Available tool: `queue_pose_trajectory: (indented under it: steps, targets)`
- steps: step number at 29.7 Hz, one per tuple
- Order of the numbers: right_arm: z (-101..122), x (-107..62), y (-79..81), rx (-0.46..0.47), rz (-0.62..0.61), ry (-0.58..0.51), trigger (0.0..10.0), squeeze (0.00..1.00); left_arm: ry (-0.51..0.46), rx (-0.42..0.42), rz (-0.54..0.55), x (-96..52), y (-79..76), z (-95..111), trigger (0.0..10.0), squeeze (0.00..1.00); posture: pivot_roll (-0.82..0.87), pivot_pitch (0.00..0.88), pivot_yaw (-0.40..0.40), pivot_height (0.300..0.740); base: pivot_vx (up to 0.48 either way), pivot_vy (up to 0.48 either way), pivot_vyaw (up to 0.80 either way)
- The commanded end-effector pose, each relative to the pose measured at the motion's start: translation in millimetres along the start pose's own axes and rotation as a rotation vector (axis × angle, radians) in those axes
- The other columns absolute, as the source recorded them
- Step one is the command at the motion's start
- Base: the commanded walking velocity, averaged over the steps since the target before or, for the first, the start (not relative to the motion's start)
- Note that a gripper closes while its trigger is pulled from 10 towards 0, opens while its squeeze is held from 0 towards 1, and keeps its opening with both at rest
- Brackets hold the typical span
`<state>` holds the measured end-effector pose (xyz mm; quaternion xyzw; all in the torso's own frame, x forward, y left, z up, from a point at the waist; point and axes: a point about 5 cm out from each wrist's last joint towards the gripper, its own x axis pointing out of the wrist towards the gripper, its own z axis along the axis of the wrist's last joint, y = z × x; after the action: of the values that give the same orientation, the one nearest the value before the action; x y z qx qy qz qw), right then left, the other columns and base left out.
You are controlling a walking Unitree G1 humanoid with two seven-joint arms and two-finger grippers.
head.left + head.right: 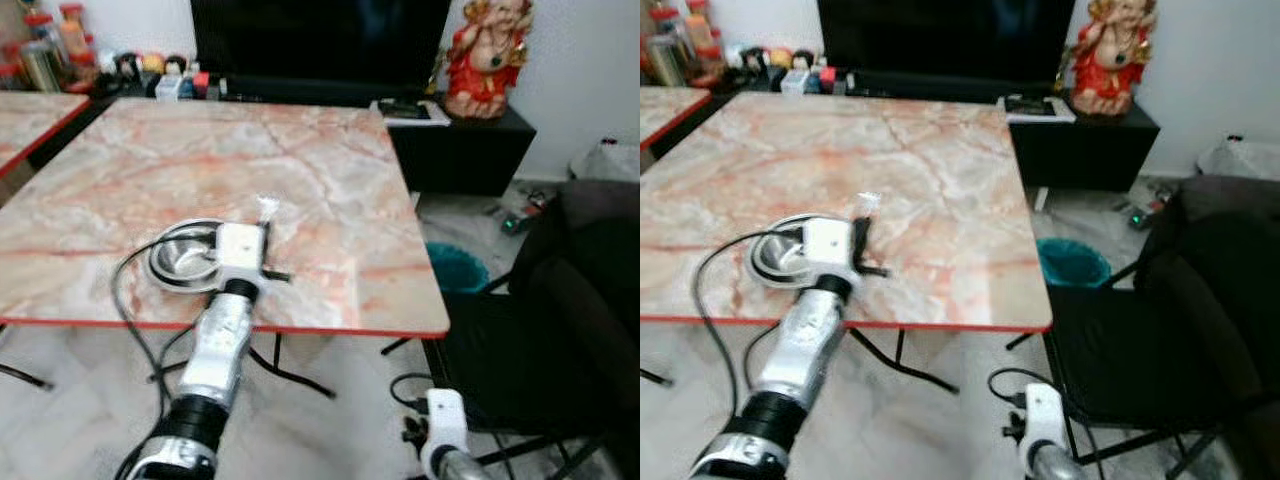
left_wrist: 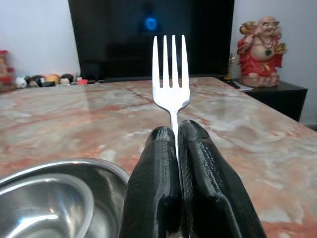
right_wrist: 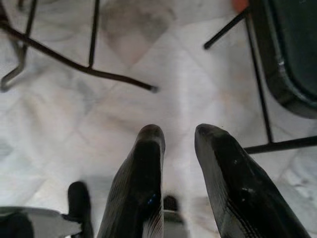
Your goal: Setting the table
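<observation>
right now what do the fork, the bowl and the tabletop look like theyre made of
The fork, held by the left gripper, looks like polished steel: bright and reflective. The bowl beside it looks like shiny stainless steel, mirroring light. The tabletop looks like glossy pink-veined marble, possibly a laminate, with a red edge.

The square marble-patterned table top (image 1: 300,170) is pale cream veined with pink and salmon, edged in a red band. On it, the round steel bowl (image 1: 172,268) shines silver, as does the four-tined metal fork (image 2: 171,94) above it. The left gripper (image 2: 181,163) has glossy black fingers. Beyond the table stand a black screen (image 1: 320,40) and a red-and-gold figurine (image 1: 490,55); beside the table, a teal bin (image 1: 455,268).
</observation>
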<state>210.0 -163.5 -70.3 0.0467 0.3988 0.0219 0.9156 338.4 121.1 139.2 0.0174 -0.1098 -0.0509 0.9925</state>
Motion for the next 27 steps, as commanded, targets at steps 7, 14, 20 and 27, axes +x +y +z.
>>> queue_pose_trajectory:
  steps: [7, 14, 20, 27]
  targets:
    - [-1.7, -1.8, -9.5, -0.002, -0.025, 0.009, 10.0, 0.0, 0.0, -0.012, -0.012, 0.8, -6.6, -0.1, 10.0, 0.0, -0.01, 0.0, -0.068, 0.727, 0.0, 0.0, 0.0]
    - [-1.1, -1.8, -10.0, -0.002, -0.027, 0.006, 10.0, 0.0, 0.011, -0.027, 0.023, 1.9, -0.2, -1.0, 10.0, 0.0, -0.02, 0.0, -0.069, 0.727, 0.0, 0.0, 0.0]
    - [-1.3, -1.9, -10.7, -0.006, -0.029, 0.008, 10.0, 0.0, 0.012, -0.022, 0.026, 1.5, 1.6, -1.2, 10.0, 0.0, -0.01, 0.0, -0.071, 0.727, 0.131, 0.0, 0.0]
    - [-0.8, -1.2, -7.2, -0.002, -0.01, 0.009, 10.0, 0.0, 0.013, -0.021, 0.023, 1.4, 0.3, -1.5, 10.0, 0.0, -0.02, 0.0, -0.07, 0.709, 0.273, 0.0, 0.0]
